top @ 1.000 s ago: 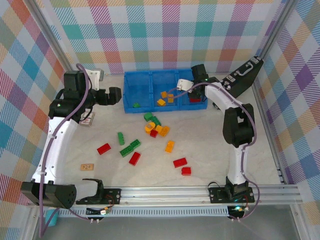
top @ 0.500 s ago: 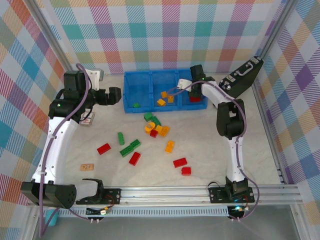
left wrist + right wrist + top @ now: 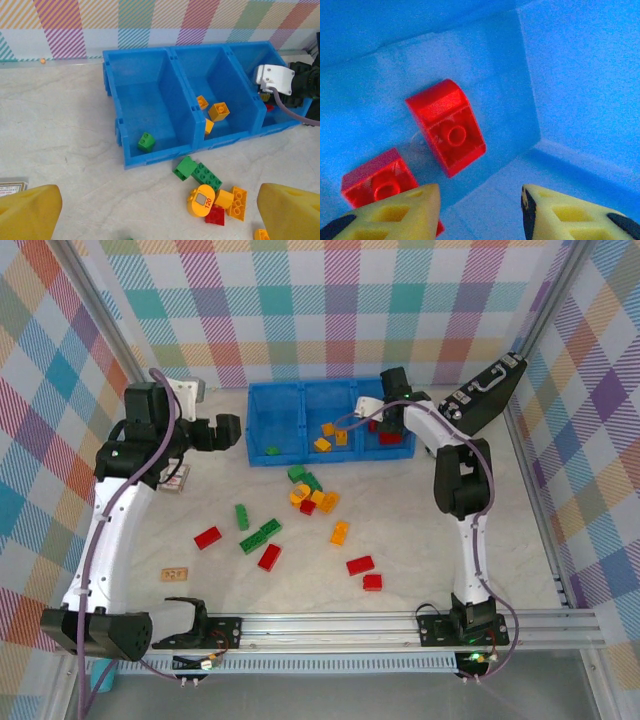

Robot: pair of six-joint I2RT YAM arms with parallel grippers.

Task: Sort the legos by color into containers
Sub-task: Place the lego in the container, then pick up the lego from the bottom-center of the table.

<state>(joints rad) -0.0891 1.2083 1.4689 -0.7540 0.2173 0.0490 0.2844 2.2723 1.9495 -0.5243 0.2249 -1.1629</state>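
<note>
Right, the right gripper (image 3: 477,202) hangs inside the right-end compartment (image 3: 570,75) of the blue tray (image 3: 275,415), jaws parted and empty, a red brick (image 3: 447,127) lying at 11 o'clock of its tips, so best lift straight up, clear of the walls.

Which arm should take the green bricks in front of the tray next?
Left, probably: the left gripper hangs open and empty beside the blue tray, facing the green bricks. The right gripper is down in the tray's right compartment, over two red bricks.
</note>
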